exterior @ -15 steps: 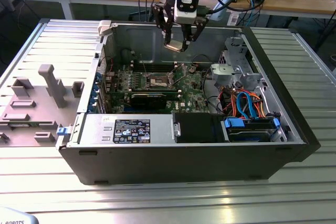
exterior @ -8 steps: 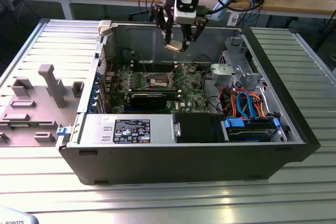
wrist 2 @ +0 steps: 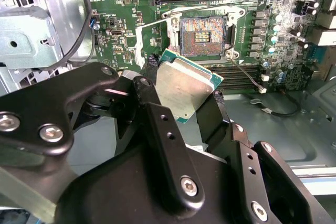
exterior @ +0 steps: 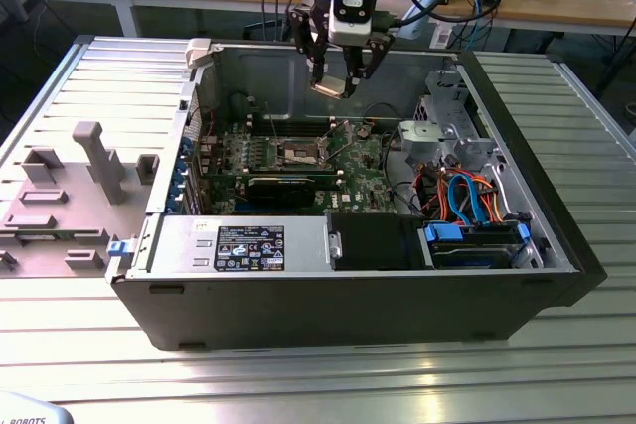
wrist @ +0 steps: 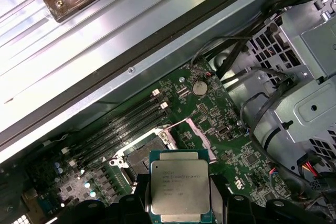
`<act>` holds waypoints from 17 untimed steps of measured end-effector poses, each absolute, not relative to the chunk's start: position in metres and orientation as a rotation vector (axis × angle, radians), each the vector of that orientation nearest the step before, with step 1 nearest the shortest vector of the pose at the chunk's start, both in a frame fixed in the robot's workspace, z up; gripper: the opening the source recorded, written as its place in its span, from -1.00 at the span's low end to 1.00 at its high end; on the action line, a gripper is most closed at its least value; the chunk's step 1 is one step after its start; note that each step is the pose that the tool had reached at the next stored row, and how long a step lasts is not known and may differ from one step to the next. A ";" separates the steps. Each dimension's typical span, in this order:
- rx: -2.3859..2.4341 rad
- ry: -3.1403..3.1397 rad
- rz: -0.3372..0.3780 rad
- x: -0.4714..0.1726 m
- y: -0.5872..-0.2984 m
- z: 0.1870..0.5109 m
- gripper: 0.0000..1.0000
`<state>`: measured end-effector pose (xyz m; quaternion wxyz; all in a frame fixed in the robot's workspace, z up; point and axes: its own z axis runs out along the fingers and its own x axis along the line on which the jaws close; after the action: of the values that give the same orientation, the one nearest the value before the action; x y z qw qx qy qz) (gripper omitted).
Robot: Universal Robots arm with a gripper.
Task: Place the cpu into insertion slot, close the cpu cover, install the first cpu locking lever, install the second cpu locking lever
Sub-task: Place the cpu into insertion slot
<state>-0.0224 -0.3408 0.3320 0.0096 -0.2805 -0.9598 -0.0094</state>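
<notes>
Gripper (exterior: 331,84) is hovering over the open computer case (exterior: 328,310), with the jaws narrowed to chip width and clamping the cpu (wrist 2: 184,88) by two opposite edges. The fingers (wrist 2: 216,109) are pressing against the chip's sides. The cpu is hanging in the air well above the board, and its metal top is facing both wrist cameras. The insertion slot (wrist 2: 202,36) is sitting bare on the green motherboard (wrist 2: 121,19), with its contacts showing and nothing seated in it. Can't tell whether the chip is lining up directly over it. In the first wrist view the cpu cover (wrist: 195,132) is looking swung open, standing just beside the slot. Memory slots (wrist: 131,121) are running alongside the socket. A drive cage (exterior: 447,131) and blue and orange cables (exterior: 467,196) are occupying the case's end at the exterior view's right. A grey fixture (exterior: 75,186) is sitting on the ribbed metal table (exterior: 99,76), at the exterior view's left of the case.
</notes>
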 end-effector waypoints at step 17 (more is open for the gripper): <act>-0.902 -2.989 -0.030 -0.022 -0.341 0.332 0.08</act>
<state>-0.0224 -0.3408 0.3317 0.0095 -0.2889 -0.9573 -0.0095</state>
